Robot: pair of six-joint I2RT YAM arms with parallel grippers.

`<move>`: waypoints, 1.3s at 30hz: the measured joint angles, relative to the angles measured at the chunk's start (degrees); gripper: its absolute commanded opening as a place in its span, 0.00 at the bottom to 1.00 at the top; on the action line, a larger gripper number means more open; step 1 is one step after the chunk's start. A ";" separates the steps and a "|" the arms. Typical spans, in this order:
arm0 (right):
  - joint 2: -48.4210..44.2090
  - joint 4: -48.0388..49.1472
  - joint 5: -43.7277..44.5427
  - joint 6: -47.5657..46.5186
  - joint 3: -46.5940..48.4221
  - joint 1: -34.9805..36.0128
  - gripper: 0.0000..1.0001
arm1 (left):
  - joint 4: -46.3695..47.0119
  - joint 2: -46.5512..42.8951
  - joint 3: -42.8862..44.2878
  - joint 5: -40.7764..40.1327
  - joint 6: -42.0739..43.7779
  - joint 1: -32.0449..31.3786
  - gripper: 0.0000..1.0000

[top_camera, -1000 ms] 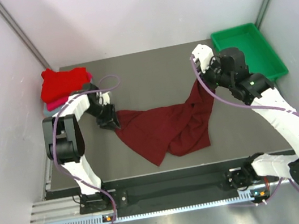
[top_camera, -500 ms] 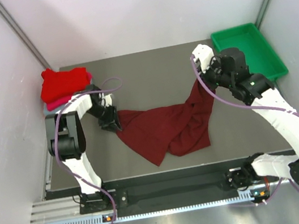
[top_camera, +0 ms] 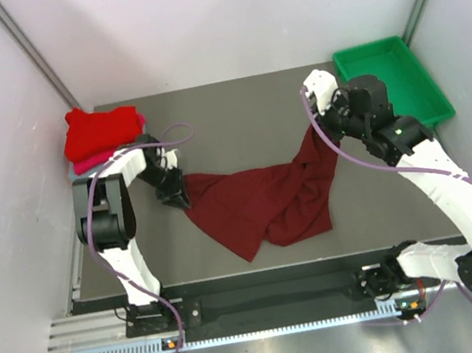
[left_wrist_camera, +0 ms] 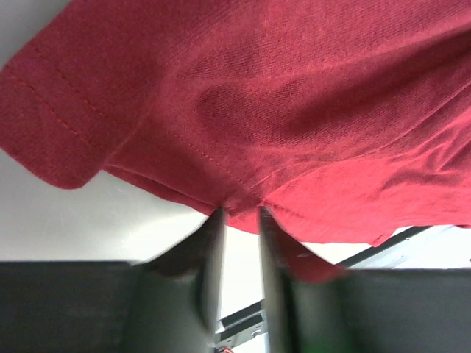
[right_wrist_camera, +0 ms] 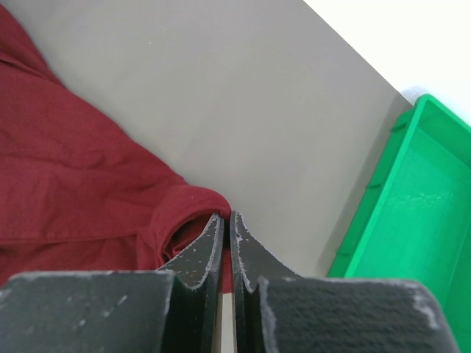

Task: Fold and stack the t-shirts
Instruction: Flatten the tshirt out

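Note:
The dark maroon t-shirt lies crumpled on the grey table, stretched between both grippers. My left gripper is closing on its left corner; in the left wrist view the fingertips are about to pinch a hem fold of the cloth. My right gripper is shut on the shirt's right upper end, lifted well up. In the right wrist view its closed tips grip a rolled fold. The folded bright red shirt tops a stack at the back left, with pink showing under it.
A green plastic tray stands at the back right, close to my right arm, and shows in the right wrist view. White walls enclose the table on three sides. Bare table lies between the arms at the back.
My left arm's elbow has shifted slightly right and its gripper has edged toward the shirt corner. The shirt and my right arm have hardly moved.

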 measured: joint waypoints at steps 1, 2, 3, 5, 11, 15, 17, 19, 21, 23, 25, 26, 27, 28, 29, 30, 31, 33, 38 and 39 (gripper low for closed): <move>0.00 0.00 0.04 0.02 0.00 0.00 0.00 | -0.02 0.04 0.00 0.00 -0.09 0.00 0.17; 0.00 0.00 0.13 0.00 -0.02 0.00 0.00 | 0.02 0.11 0.02 0.02 -0.17 0.00 0.09; 0.00 0.00 0.15 0.02 0.00 0.00 0.00 | 0.02 0.13 0.04 0.00 -0.17 0.00 0.00; 0.02 0.00 0.17 0.02 0.00 0.00 0.00 | 0.11 0.24 0.22 0.02 -0.04 0.00 0.00; 0.02 0.02 0.17 0.02 0.00 0.00 0.00 | 0.09 0.26 1.29 -0.07 0.04 0.00 0.00; 0.02 0.02 0.17 0.02 0.00 0.00 0.00 | -0.48 0.20 4.15 -1.03 0.26 0.00 0.00; 0.02 0.02 0.17 0.02 -0.02 0.00 0.00 | -0.61 -0.20 6.36 -1.62 0.50 0.00 0.00; 0.02 0.04 0.17 0.02 0.00 0.00 0.00 | -0.74 -1.16 8.70 -2.38 0.96 0.00 0.00; 0.04 0.07 0.15 0.02 -0.02 0.00 0.00 | -0.55 -2.91 9.77 -2.82 1.79 0.00 0.27; 0.04 0.24 0.15 0.02 -0.02 0.00 0.00 | -0.70 -4.61 9.60 -3.02 1.88 -0.02 0.33; 0.04 0.83 0.15 0.04 -0.07 0.00 0.00 | -0.28 -6.01 8.00 -3.54 2.03 -0.33 0.35; 0.04 1.20 0.15 0.04 -0.11 0.00 0.00 | -0.31 -6.40 6.86 -3.98 2.19 -0.66 0.35; 0.04 1.42 0.13 0.04 -0.22 0.00 0.00 | -0.31 -6.51 5.79 -4.37 2.40 -1.09 0.36; 0.04 1.64 0.15 0.04 -0.42 0.00 0.00 | -0.31 -6.47 4.59 -5.01 2.67 -1.97 0.36; 0.07 1.68 0.15 0.04 -0.52 0.00 0.00 | -0.37 -6.29 3.87 -5.75 2.84 -2.86 0.36; 0.09 1.77 0.15 0.04 -0.70 0.00 0.00 | -0.59 -5.95 3.54 -6.36 2.97 -4.07 0.36; 0.09 1.66 0.15 0.04 -0.76 0.00 0.00 | -0.48 -5.60 3.54 -6.91 3.08 -5.38 0.36; 0.09 1.70 0.17 0.02 -0.76 0.00 0.00 | -0.07 -5.33 3.61 -7.98 3.28 -7.78 0.36; -0.04 1.95 0.20 0.02 -1.18 -0.15 0.00 | 0.17 -4.98 4.09 -9.86 3.56 -11.69 0.36; -0.07 2.05 0.20 0.02 -1.42 -0.26 0.00 | 0.15 -4.85 4.09 -10.25 3.69 -11.78 0.36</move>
